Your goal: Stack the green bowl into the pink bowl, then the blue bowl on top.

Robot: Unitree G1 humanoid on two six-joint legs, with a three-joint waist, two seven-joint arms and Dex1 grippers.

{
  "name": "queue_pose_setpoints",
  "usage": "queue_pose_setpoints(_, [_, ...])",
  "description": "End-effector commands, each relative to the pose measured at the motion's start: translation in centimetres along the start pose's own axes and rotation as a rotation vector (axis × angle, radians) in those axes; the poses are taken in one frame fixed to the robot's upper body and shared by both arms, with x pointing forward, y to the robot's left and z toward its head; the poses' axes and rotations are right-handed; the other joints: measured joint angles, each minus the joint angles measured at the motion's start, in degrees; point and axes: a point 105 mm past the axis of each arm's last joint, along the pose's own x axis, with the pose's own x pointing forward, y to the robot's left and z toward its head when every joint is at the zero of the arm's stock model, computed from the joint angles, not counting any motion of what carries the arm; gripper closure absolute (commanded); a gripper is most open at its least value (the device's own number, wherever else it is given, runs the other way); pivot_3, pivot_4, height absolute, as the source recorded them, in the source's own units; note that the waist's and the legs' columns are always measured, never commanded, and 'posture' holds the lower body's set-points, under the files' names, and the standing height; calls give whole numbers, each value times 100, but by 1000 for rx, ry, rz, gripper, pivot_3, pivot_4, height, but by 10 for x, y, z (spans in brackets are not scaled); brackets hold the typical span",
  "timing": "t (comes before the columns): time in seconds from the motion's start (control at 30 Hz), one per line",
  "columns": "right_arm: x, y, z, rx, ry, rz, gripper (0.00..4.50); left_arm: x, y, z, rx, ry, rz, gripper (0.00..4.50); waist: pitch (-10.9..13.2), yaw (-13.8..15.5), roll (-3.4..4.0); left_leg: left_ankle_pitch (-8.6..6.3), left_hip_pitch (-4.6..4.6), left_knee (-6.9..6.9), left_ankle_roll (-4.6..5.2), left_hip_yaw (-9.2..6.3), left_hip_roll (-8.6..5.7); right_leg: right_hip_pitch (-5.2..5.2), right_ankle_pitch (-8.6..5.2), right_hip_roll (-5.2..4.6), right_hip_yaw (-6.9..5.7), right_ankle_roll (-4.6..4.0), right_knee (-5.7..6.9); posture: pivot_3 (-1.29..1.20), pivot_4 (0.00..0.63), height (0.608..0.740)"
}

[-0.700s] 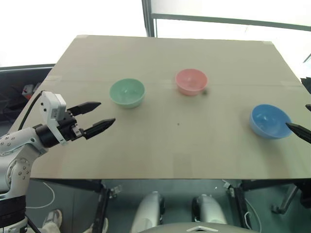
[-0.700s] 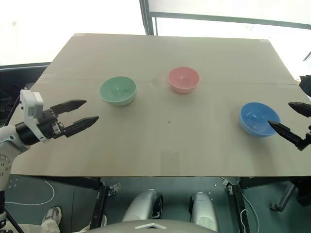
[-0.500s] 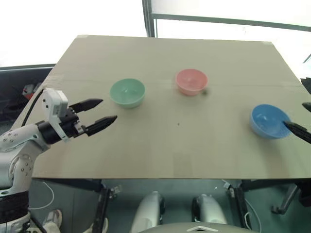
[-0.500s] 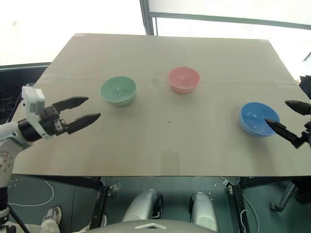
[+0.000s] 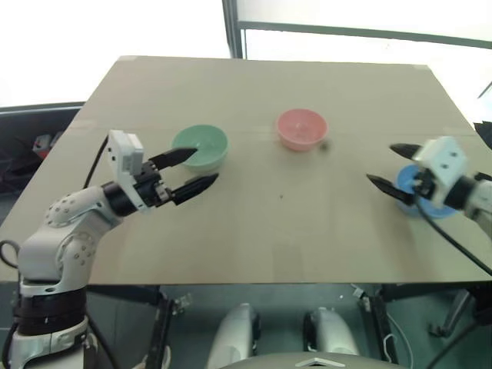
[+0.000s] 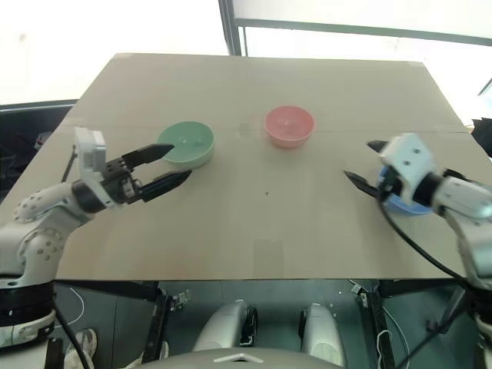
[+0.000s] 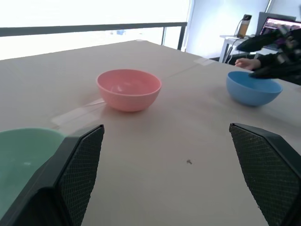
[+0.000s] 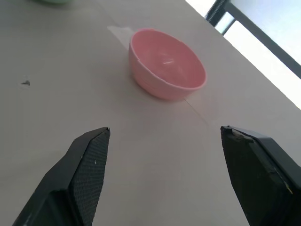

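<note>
The green bowl (image 5: 200, 146) sits left of centre on the table, and the pink bowl (image 5: 301, 128) stands a bowl's width to its right. My left gripper (image 5: 201, 167) is open, one finger over the green bowl's near rim and the other just in front of it. The blue bowl (image 5: 421, 201) rests at the right, partly hidden behind my right hand. My right gripper (image 5: 380, 163) is open and empty, its tips pointing left past the blue bowl toward the middle. The right wrist view has the pink bowl (image 8: 167, 63) ahead between the fingers (image 8: 87, 165).
The tan table (image 5: 307, 238) has a taped seam running across it behind the bowls. Its front edge lies close below both arms. A dark window post (image 5: 234, 27) rises behind the far edge.
My left gripper has moved forward and right up to the green bowl. My right arm has swung in from the right edge, over the blue bowl. Both stay open.
</note>
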Motion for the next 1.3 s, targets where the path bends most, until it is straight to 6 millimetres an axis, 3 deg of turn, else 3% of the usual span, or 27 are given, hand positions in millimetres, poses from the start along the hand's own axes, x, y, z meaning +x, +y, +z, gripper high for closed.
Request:
queue_pose_setpoints(0.03, [54,-8,6,-190,5,4,569,7,-11,6,48,-34,-17,0,6,-34,-7,0,4,-1,-1,1,0,-2,0,1,1,0,2,0,150,698])
queue_pose_setpoints(0.13, [104,5,11,-330,17,76,569,11,-18,4,46,-56,-1,0,20,-79,-12,0,-13,-7,-2,-9,-4,-14,-2,2,-13,4,0,0,150,698])
queue_pose_setpoints(0.2, [121,13,10,-391,28,122,569,11,-21,4,45,-63,10,0,25,-133,-20,2,-20,-13,-4,-5,-7,-17,-1,0,-13,6,-7,0,150,698])
queue_pose_setpoints(0.3, [136,20,6,-465,62,179,1173,7,-25,5,47,-67,30,0,27,-136,-19,3,-23,-19,-7,-24,-5,-14,-2,1,-30,5,-3,0,150,698])
queue_pose_setpoints(0.53, [146,21,7,-553,57,183,4345,-7,-31,4,47,-54,55,0,31,-150,-13,9,-25,-17,-18,-42,-8,-5,-3,1,-44,6,-8,0,150,698])
queue_pose_setpoints(0.57, [147,21,8,-563,51,179,4428,-8,-31,5,49,-57,60,0,31,-160,-13,10,-23,-16,-20,-42,-7,-6,-3,1,-43,5,-8,0,150,698])
queue_pose_setpoints(0.7, [148,17,19,-612,15,159,4428,-12,-29,4,51,-56,79,0,32,-178,-11,21,-11,-18,-39,-45,-4,-4,-4,6,-42,4,0,0,150,698])
queue_pose_setpoints(0.8, [143,20,39,-509,-87,214,4428,-15,-25,1,50,-45,108,0,32,-195,-11,23,-7,-19,-41,-47,-4,-2,-4,7,-41,3,3,0,150,698])
queue_pose_setpoints(0.9, [122,40,48,-457,-161,389,4428,-18,-15,-2,59,-32,167,0,32,-184,-11,22,-10,-21,-41,-50,-4,-2,-4,7,-41,3,0,0,150,698])
queue_pose_setpoints(1.0, [69,90,44,-444,-173,647,4428,-20,7,-13,143,67,309,0,31,-69,-9,22,-12,-28,-40,-62,-3,3,-4,6,-50,3,0,0,150,698])
queue_pose_setpoints(1.1, [51,108,39,-372,-106,687,4428,-17,13,-16,172,103,335,0,34,-45,-2,19,-36,-27,-38,-86,-6,3,-4,1,-80,3,-3,0,150,698])
queue_pose_setpoints(1.23, [48,116,33,-251,-35,660,3179,-7,22,-11,198,102,335,0,31,-99,-7,20,-49,5,-38,-85,-4,-10,-2,1,-81,4,2,0,150,698])
queue_pose_setpoints(1.3, [50,113,34,-260,-29,616,2275,-4,27,-9,223,113,345,0,31,-96,-7,21,-13,1,-40,-86,-4,15,-3,2,-80,3,5,0,150,698])
